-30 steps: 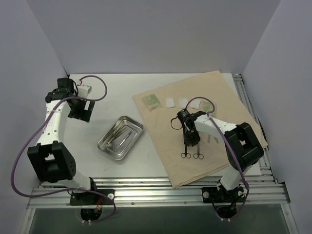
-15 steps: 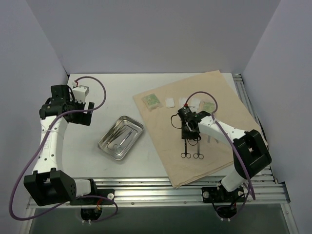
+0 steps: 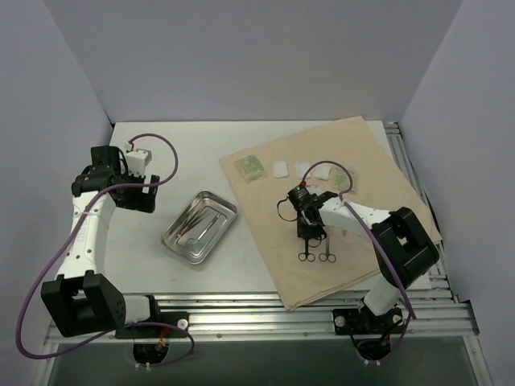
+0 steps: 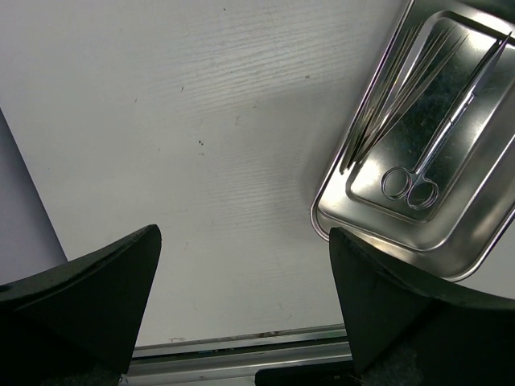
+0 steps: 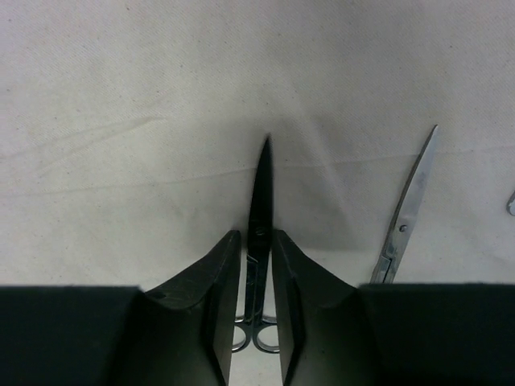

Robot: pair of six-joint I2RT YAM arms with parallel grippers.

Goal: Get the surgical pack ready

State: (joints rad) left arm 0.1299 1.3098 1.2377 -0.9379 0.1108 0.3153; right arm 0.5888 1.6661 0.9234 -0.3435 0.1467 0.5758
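Cloth sheet (image 3: 378,153) is lying spread, gauze squares (image 3: 280,169) and green packets (image 3: 250,167) along its 12 o'clock edge. Right gripper (image 5: 256,235) is pinching scissors (image 5: 262,185) narrowly mid-cloth. Left gripper (image 4: 243,233) is hanging wide, empty. Steel tray (image 3: 169,238), at cloth's 9 o'clock, is holding tweezers (image 4: 386,104).

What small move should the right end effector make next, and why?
Probably close the right end effector fully. Its fingers straddle the pivot of the dark metal scissors, which lie flat on the tan cloth sheet. Only slim gaps remain, and whether the fingers touch the scissors yet is unclear.
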